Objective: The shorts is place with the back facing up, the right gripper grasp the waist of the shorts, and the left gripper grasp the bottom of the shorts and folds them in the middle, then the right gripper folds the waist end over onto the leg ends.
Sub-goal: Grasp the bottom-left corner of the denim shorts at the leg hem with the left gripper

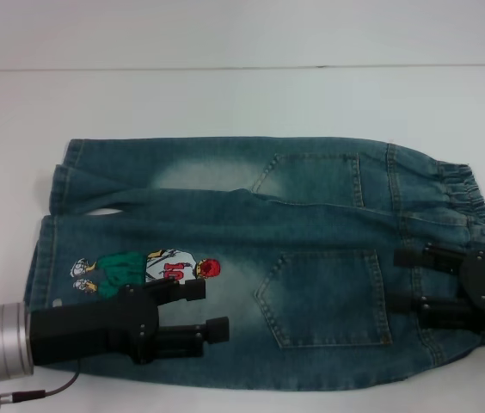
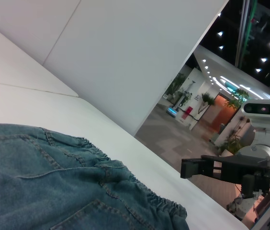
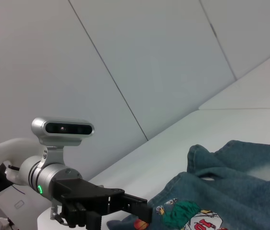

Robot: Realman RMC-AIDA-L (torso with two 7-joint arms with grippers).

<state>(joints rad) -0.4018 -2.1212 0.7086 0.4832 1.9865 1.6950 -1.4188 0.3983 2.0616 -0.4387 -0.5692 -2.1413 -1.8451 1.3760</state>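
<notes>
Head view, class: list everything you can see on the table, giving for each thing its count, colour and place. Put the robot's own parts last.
shorts: one, blue-green denim with pale patches, spread flat across the table, back pockets up.
waist of the shorts: one, darker puckered band, at the robot's right end.
bottom of the shorts: two hemmed leg openings, at the robot's left end.
cartoon print: one, green, white and red, on the near leg.
table: one, white.
left gripper: one, black, silver arm, open over the near leg.
right gripper: one, black, open near the waist.
</notes>
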